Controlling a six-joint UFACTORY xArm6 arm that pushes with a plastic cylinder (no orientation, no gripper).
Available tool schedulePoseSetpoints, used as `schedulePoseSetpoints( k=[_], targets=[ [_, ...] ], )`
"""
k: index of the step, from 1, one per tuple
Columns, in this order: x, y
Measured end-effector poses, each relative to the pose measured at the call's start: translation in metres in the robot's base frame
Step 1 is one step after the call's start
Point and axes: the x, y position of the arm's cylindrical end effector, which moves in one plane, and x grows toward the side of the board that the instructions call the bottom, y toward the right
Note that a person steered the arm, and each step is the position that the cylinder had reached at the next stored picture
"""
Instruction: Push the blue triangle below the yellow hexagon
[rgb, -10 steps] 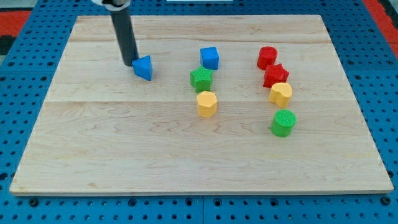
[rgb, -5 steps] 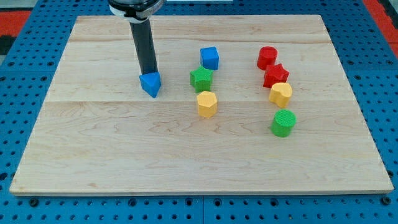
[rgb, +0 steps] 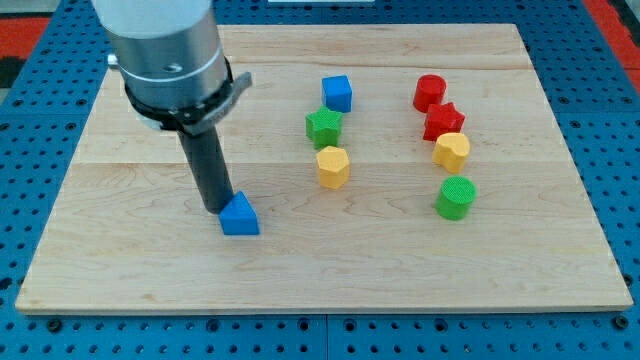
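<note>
In the camera view, my tip is resting on the wooden board and touching the upper left edge of the blue triangle, which is sitting in the lower left part of the board. The rod is ending in nothing that opens or closes, so it is gripping nothing; it is only leaning its end against the block. The blue triangle is lying to the view's left of and lower than the yellow hexagon, well apart from it and not underneath it. The yellow hexagon is standing near the middle of the board, with a green block (its shape looks star-like, though I cannot tell for sure) just above it and nearly touching it. A blue cube is sitting just above that green block, towards the view's top. Over on the view's right a second column is running downward: a red cylinder at the top, a red star-shaped block touching it below, a second yellow block touching the red star, and a green cylinder a little apart at the bottom. The board is lying on a blue pegboard surface.
</note>
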Motion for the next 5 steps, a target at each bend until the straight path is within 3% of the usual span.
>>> schedulePoseSetpoints(
  k=[3, 5],
  targets=[
    [0.052, 0.001],
    [0.047, 0.014]
  ],
)
